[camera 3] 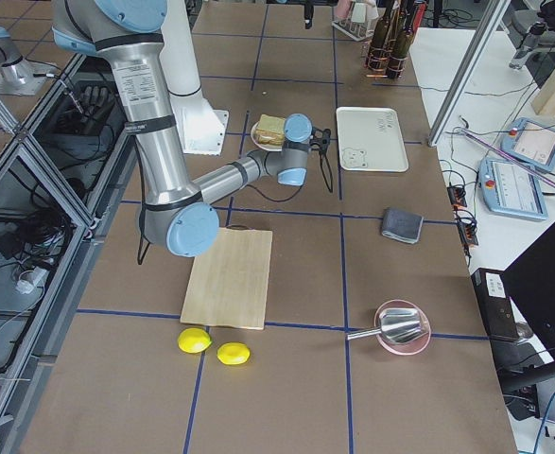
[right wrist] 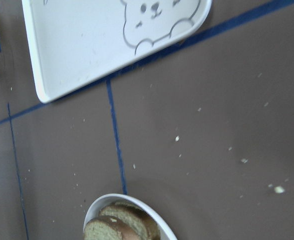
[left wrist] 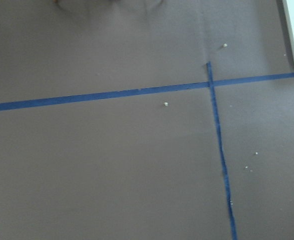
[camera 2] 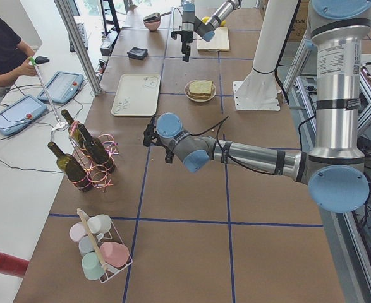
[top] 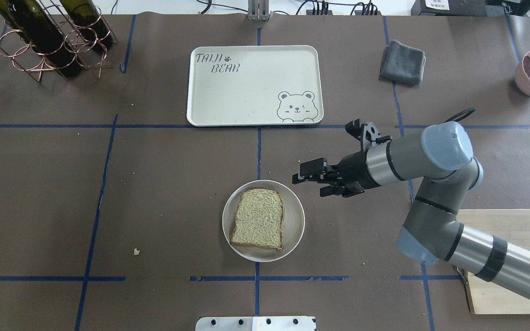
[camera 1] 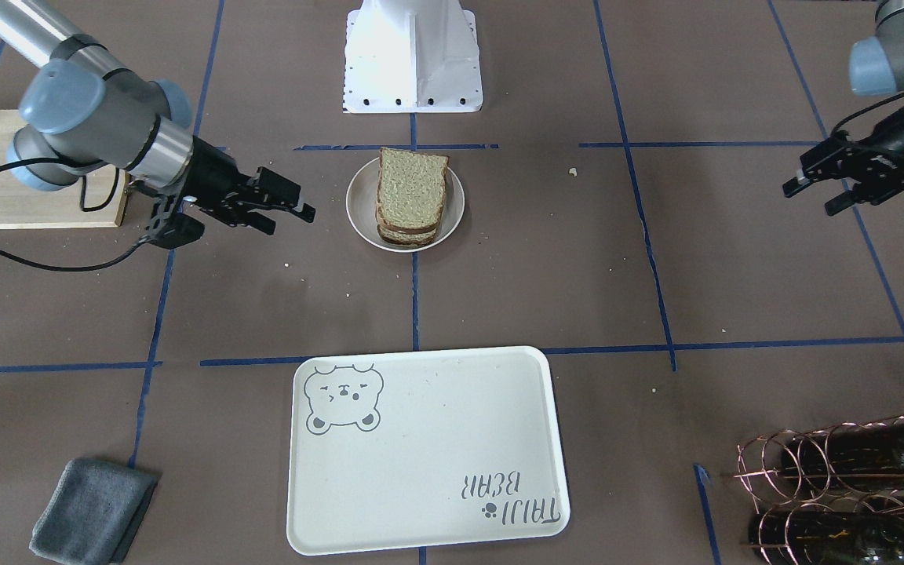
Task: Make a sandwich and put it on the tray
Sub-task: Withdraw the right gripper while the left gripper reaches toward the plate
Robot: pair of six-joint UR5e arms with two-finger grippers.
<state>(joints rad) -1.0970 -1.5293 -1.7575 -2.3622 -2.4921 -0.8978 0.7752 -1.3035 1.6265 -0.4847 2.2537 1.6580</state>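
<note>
My right fingers (top: pixel 311 168) spread, holding nothing, near sandwich (top: pixel 258 218) on plate (top: pixel 295 230); left fingers (camera 1: pixel 817 163) spread, likewise unladen.

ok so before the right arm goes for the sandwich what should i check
1. Sandwich stacked on the plate, slices lined up: ok.
2. Egg filling inside: cannot tell, the top slice hides it.
3. Right gripper open, empty, beside the plate: ok.
4. Left gripper well away from the plate: ok.
5. Tray has nothing on it: ok.
</note>
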